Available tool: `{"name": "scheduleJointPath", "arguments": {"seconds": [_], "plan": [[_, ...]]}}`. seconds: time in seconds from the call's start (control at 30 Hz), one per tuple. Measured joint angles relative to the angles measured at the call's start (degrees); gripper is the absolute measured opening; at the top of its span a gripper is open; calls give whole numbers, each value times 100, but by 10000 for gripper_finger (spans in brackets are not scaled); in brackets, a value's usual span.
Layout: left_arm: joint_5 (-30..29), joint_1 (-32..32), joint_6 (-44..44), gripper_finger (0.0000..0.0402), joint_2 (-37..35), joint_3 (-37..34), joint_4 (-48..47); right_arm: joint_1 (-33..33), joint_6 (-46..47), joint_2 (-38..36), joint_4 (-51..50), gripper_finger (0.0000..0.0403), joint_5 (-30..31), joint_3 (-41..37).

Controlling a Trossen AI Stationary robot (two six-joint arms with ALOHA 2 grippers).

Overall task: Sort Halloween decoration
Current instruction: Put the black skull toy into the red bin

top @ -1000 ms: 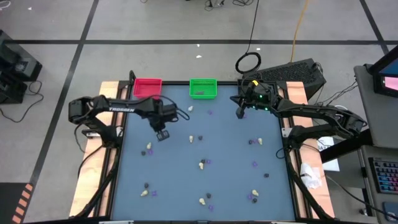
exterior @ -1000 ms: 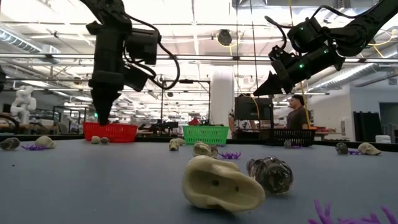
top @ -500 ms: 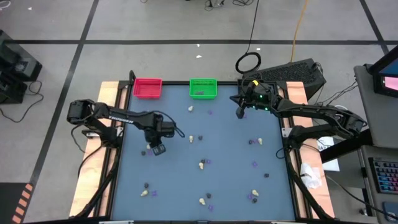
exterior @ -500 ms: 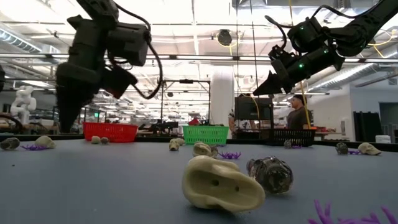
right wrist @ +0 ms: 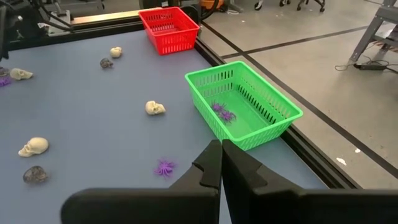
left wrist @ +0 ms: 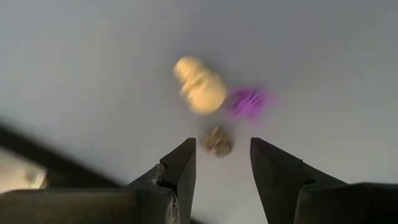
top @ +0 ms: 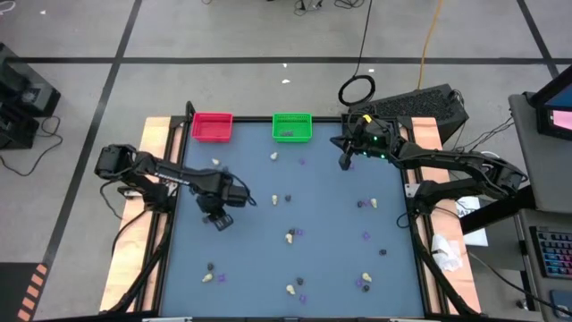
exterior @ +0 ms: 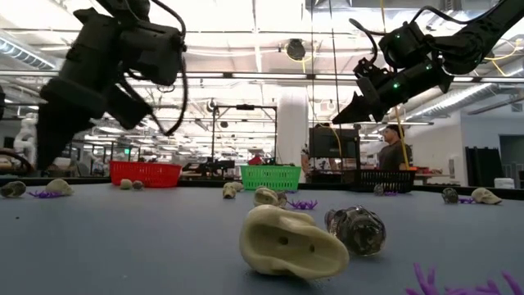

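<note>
The Halloween trinkets lie scattered across the counter [top: 268,268]: cream skulls, dark skulls and flat purple spiders. The one in hand is a small dark skull [left wrist: 217,142], lying on the counter next to a cream skull [left wrist: 200,91] and a purple spider [left wrist: 247,101]. In the left wrist view, it sits just ahead of the gap between the two fingers.

The left claw [top: 220,217] hangs over the left part of the counter, above that cluster, its fingers parted and holding nothing. The right claw [top: 344,162] waits in the air near the far edge, to the right of the green bin [top: 292,126], fingers pressed together and empty.

The step in hand looks like an approach for a pick: the left claw is lined up on the dark skull but is not yet around it. The next move calls for a straight drop so the fingers straddle the dark skull alone, then a squeeze. The cream skull and the spider sit close by, so a wide or skewed descent could nudge them or catch two at once.

The green bin already holds purple spiders [right wrist: 222,112]. The red bin [top: 212,125] stands to its left.
</note>
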Motion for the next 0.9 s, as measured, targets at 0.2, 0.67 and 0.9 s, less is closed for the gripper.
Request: {"name": "scheduleJointPath", "arguments": {"seconds": [0.2, 0.67, 0.9], "plan": [[144, -345, -716, 146, 0, 0, -305, 0, -8, 1, 47, 0, 0, 0], [-59, -609, 83, 121, 0, -351, 72, 0, -103, 0, 86, 0, 0, 0], [365, -480, 799, 99, 2, -829, 276, 0, -102, 0, 82, 0, 1, 0]]}}
